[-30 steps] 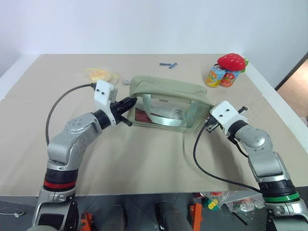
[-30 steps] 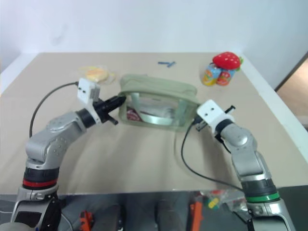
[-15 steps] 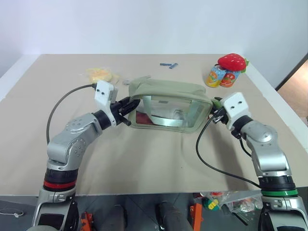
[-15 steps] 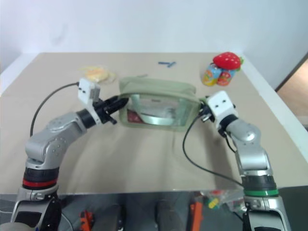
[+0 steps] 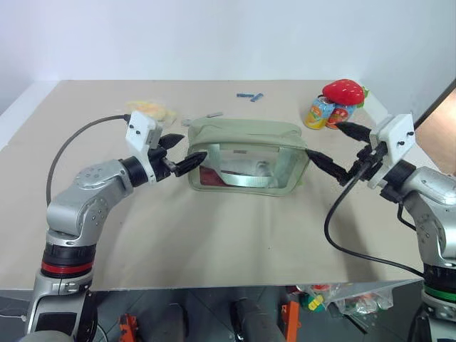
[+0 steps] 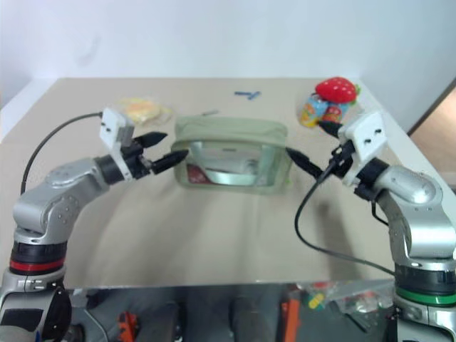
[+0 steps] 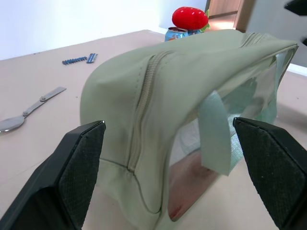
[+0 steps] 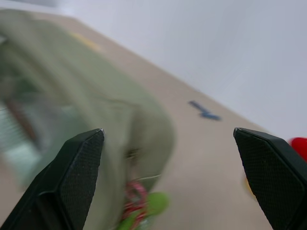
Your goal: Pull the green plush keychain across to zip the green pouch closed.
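- Right gripper (image 5: 340,149): fingers spread wide, holding nothing, hanging just off the right end of the green pouch (image 5: 246,155)
- Left gripper (image 5: 182,152): fingers likewise spread, empty, one fingertip at the pouch's left end
- Green pouch: mid-table, long axis running left to right between the two grippers; zipper along the top looks drawn shut
- Green plush keychain (image 8: 153,205): hanging at the pouch's right end with its pinkish clasp, directly ahead of the right gripper, the nearer one by far
- Judgement: the pull appears done; any further tug falls to the right arm
- Surroundings: spoon (image 7: 29,111) and blue bits (image 5: 249,95) behind the pouch, yellow packet (image 5: 149,108) rear left, red plush strawberry (image 5: 343,90) on cans rear right; none obstructs
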You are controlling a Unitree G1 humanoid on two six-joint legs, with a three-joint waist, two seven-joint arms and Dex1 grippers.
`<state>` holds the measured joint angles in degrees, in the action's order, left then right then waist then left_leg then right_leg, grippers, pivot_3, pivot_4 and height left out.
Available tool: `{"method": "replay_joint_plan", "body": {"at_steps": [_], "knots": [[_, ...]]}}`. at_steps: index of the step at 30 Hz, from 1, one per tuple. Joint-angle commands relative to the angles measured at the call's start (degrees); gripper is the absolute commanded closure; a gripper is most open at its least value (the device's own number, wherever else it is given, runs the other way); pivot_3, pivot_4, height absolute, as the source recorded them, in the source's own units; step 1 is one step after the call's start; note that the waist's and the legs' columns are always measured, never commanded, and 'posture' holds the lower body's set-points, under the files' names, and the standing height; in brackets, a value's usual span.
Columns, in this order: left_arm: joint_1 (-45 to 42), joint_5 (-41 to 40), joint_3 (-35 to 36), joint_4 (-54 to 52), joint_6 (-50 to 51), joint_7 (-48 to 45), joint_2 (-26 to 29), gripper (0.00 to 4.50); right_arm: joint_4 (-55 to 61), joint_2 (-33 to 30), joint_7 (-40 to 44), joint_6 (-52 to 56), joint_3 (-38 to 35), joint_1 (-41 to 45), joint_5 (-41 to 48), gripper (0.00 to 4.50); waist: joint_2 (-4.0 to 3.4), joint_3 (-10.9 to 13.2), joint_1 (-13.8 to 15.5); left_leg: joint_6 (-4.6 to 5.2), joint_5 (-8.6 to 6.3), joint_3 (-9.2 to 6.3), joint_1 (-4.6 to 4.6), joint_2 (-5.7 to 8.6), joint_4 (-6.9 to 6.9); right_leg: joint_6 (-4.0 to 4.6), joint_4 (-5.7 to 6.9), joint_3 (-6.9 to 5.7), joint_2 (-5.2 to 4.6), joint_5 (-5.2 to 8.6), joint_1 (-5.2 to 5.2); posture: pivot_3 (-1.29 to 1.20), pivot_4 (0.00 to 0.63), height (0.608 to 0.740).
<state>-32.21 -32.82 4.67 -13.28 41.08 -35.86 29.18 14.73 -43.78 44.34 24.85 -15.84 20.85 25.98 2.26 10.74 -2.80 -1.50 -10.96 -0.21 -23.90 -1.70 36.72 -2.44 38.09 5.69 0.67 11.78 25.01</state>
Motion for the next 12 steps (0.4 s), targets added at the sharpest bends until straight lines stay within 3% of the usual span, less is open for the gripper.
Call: {"method": "replay_joint_plan", "body": {"at_steps": [1,6,12], "knots": [[-0.14,-1.82,3.53,-2.55,-0.93,-1.56,2.18,0.04,5.57,-3.12,2.12,5.98,-4.81,-0.04,7.64,0.00,0.00,0.00,-0.04,0.00,0.00,0.01,0.00,0.00,0.00,0.01,0.00,0.01,0.00,0.00,0.01,0.00,0.150,0.740],[8.49,-4.15,10.72,-10.46,-2.71,-0.08,3.53,0.04,13.49,-5.91,5.12,9.98,-4.90,-7.74,12.05,0.00,0.05,-0.03,-0.05,0.03,-0.03,-0.01,0.03,-0.08,-0.11,0.09,0.00,-0.07,0.02,0.11,0.01,0.00,0.150,0.740],[22.23,3.60,7.68,-14.86,-7.56,3.01,3.58,0.04,16.71,-1.05,0.65,7.45,-3.23,-15.26,9.67,0.00,0.06,-0.04,0.06,0.04,-0.04,-0.01,0.07,-0.06,-0.11,0.19,-0.01,-0.05,-0.01,0.24,0.00,0.00,0.150,0.740]]}}
